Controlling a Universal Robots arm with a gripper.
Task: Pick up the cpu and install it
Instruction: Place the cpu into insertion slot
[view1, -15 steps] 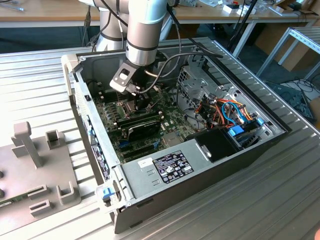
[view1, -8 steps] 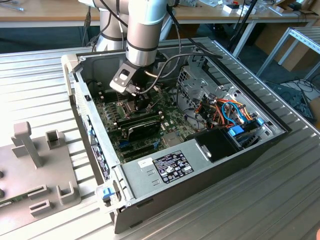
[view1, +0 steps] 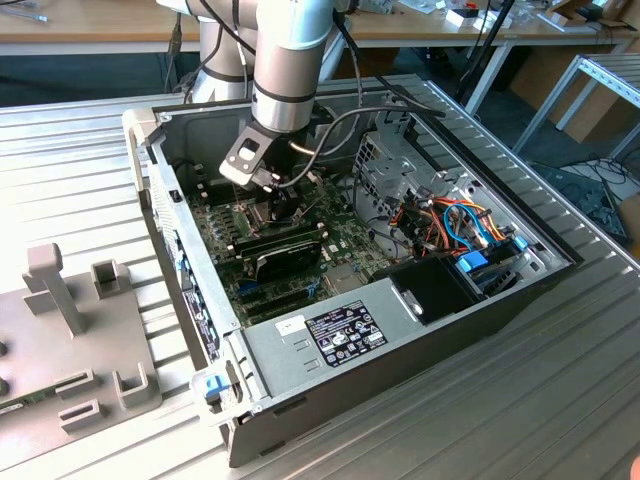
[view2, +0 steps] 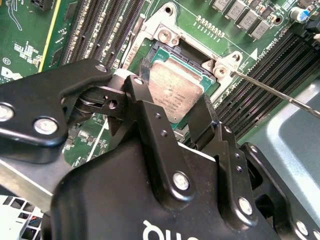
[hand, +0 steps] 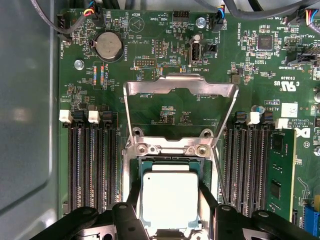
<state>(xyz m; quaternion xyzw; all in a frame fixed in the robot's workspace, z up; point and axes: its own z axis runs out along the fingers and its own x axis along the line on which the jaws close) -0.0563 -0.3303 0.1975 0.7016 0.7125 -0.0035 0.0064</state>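
Open grey-and-black metal desktop case (view1: 420, 370) lies flat on a ribbed aluminium table (view1: 90, 160), centre of the exterior view. Inside it:
- green motherboard (view1: 345, 243) toward 10 o'clock
- labelled silver power supply box (view1: 340, 335) at 6 o'clock
- orange and blue cable bundle (view1: 455, 225) at 3 o'clock

Silver-grey robot arm (view1: 285, 60) drops in from 12 o'clock, well apart from the case walls.

Bright hinged metal socket frame (hand: 180, 87) stands swung open. Long black memory slots (hand: 92, 165) flank the socket on both sides.

Black gripper (view2: 175, 107) is set narrow, fingers (view2: 145, 107) pressed on opposite edges of the cpu (hand: 170, 202). The cpu is a dull silver square chip, sitting in the socket.
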